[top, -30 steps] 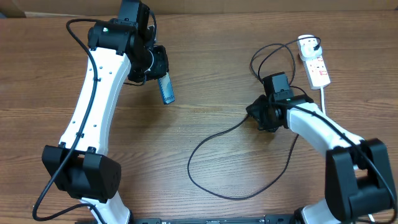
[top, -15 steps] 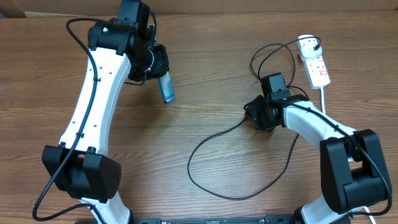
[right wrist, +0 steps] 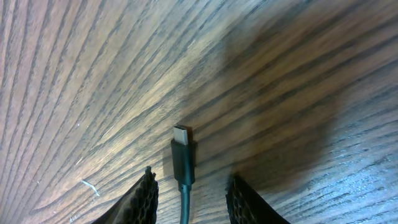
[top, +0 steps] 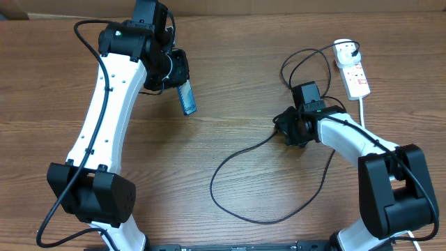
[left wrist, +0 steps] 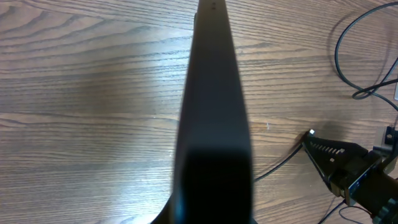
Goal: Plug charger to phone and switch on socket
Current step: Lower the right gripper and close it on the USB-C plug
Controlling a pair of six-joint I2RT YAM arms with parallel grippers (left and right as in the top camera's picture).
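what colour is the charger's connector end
The connector is black with a silvery metal tip; the right wrist view shows it best.

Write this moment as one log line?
left gripper: shut on slim blue-screened phone | right gripper: open, straddling black charger cable's connector tip | white socket strip: untouched

Wooden table (top: 230,42), brown, its grain running side to side. Lying on it: 1 white socket (top: 355,78) strip near the far right corner, its thick white cord (top: 362,108) trailing toward the near edge; 1 thin black charger (top: 212,188) cable, laid in a wide loop right of centre, with smaller loops just beside the socket.
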